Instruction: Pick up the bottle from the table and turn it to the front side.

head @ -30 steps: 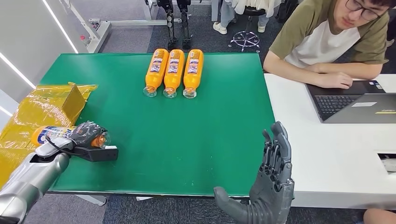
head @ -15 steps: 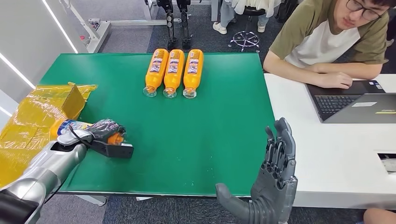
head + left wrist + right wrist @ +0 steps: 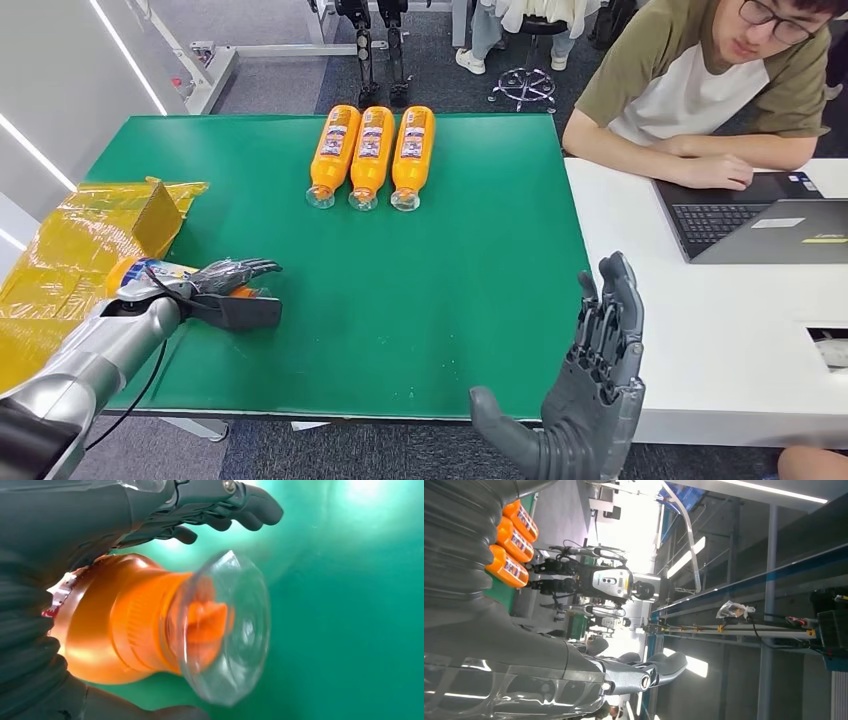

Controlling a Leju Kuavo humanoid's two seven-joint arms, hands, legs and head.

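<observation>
An orange bottle (image 3: pixel 142 272) with a clear cap lies on its side at the left edge of the green table (image 3: pixel 420 300), cap pointing right. My left hand (image 3: pixel 222 287) is over its neck, fingers stretched out straight above it rather than wrapped round it. In the left wrist view the bottle (image 3: pixel 150 630) sits between the straight fingers (image 3: pixel 225 505) and the thumb. My right hand (image 3: pixel 595 390) stands upright and open at the table's near edge, holding nothing.
Three more orange bottles (image 3: pixel 372 152) lie side by side at the table's far edge, caps toward me. A yellow-wrapped box (image 3: pixel 90 240) sits at the left. A person works on a laptop (image 3: pixel 760 228) at the white table (image 3: pixel 700 340) on the right.
My left hand carried the bottle rightward onto the green table, then its fingers uncurled from the bottle's neck. The right hand rose slightly.
</observation>
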